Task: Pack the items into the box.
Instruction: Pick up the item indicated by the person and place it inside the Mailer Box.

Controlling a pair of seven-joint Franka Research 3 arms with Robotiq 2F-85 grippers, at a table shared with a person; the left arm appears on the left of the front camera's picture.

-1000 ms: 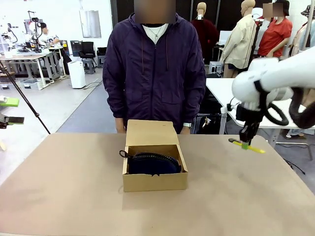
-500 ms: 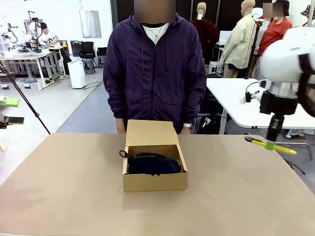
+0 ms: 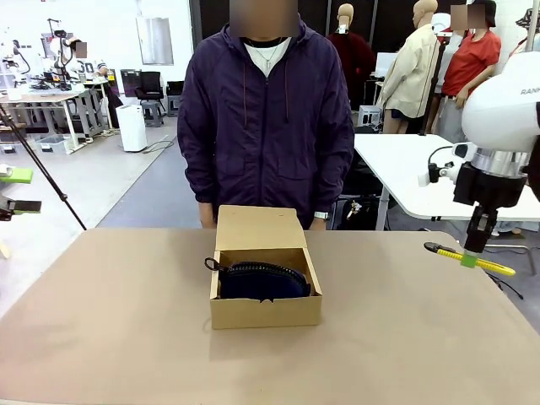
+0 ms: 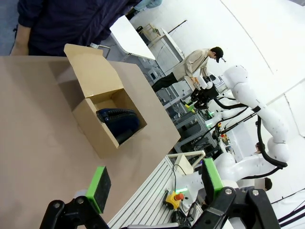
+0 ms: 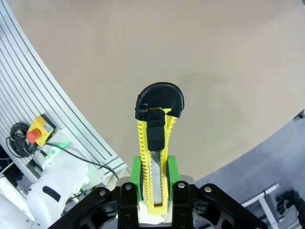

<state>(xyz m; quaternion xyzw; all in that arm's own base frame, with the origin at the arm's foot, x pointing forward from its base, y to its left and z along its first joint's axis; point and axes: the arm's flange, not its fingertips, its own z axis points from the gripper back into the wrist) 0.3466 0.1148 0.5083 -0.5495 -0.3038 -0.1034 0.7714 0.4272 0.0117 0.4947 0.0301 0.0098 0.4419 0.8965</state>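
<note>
While my right jaws clamp the utility knife (image 3: 492, 267) mid-body above the right edge of the desk (image 3: 405, 337), well apart from the box (image 3: 266, 312) with the pouch (image 3: 261, 281) inside, left jaws wide open and empty, I worry it pivots in that pinch and drops.

The knife's (image 5: 156, 138) rear end sticks out beyond the pads (image 5: 136, 171) of the right gripper (image 5: 153, 167). Well away from that gripper, the pouch (image 3: 257, 280) is partly hidden behind the box (image 3: 266, 312) wall.
</note>
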